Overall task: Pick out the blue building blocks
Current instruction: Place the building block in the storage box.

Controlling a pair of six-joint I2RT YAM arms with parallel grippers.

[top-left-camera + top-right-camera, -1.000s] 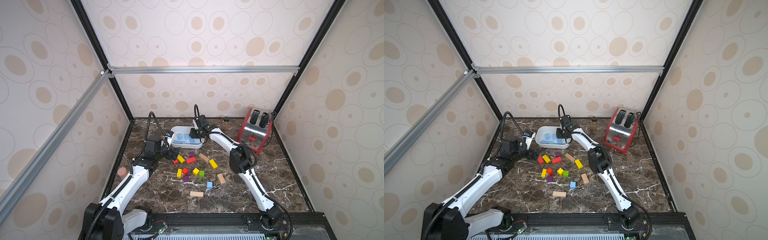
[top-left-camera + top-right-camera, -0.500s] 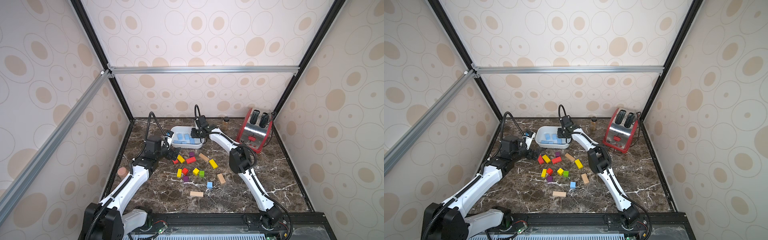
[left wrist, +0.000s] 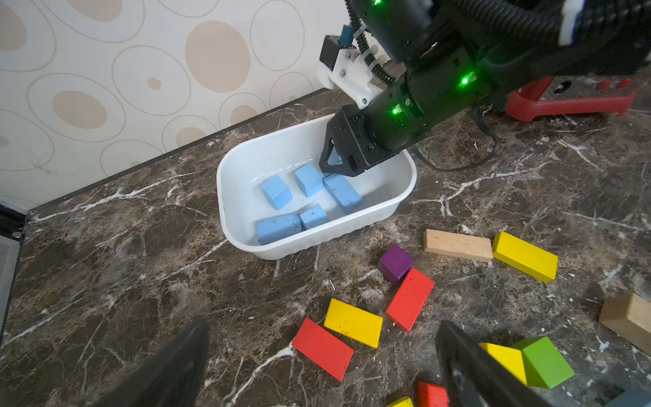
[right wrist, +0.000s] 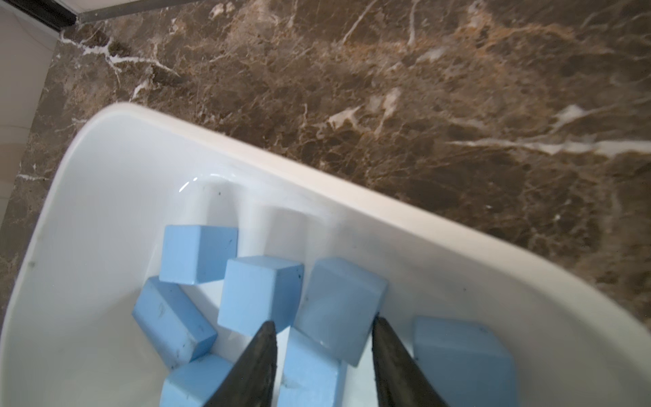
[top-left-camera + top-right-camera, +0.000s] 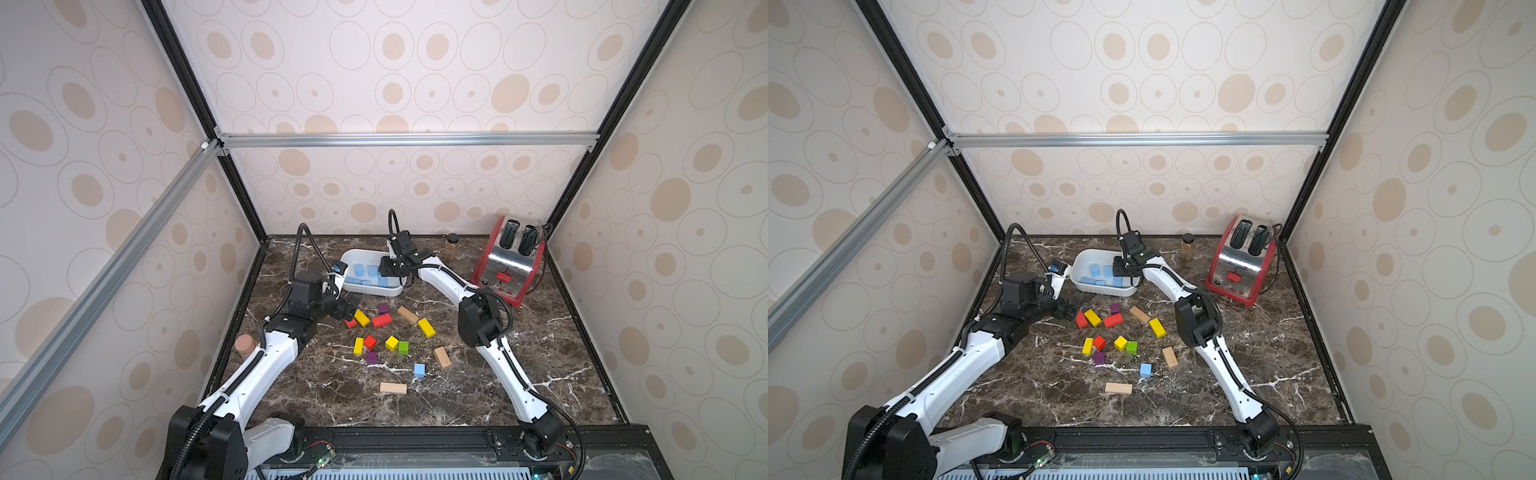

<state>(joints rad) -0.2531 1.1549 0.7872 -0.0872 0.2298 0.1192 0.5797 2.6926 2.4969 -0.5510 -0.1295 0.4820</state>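
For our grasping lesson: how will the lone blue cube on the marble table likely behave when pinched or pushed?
The blue cube looks rigid and flat-faced, so it should slide, not roll or tip. Its matte paint probably grips well. It looks small, so likely light, and may skid on the marble table.

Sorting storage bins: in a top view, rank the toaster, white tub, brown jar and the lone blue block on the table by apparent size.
1. toaster
2. white tub
3. brown jar
4. lone blue block, nearer the camera yet looks smallest
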